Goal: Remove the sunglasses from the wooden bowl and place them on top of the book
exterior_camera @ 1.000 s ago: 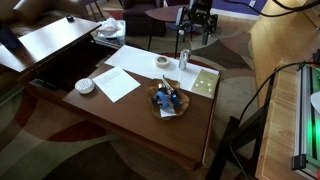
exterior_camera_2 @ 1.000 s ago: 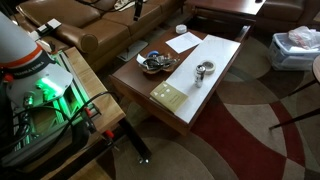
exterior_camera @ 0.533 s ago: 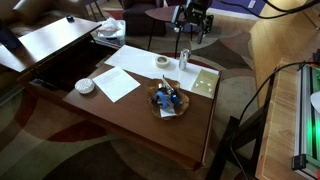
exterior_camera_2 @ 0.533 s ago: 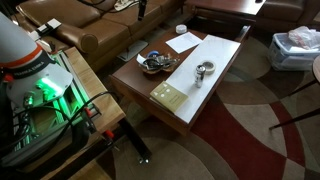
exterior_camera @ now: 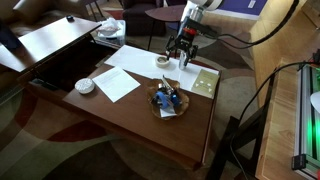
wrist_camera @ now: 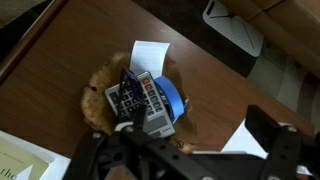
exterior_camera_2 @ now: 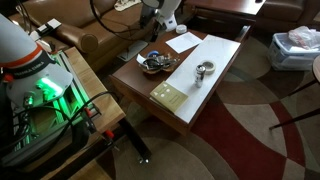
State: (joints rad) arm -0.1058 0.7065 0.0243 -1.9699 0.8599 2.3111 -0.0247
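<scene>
Most of wooden bowl seemingly covered

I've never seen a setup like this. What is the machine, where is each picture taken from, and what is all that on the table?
It is a single robot arm ending in a two-fingered gripper. Two pictures come from cameras standing in the room. The third comes from a camera on the arm's wrist, looking down past the fingers.

On the wooden table are a wooden bowl full of odds and ends, among them a blue tape roll. There is also a thin yellow-green book, white paper sheets and a white dish.

The gripper hangs open over the table and holds nothing; the bowl lies below it in the wrist view. Thin dark pieces in the bowl may be sunglasses, but the picture is too blurred to be sure.
</scene>
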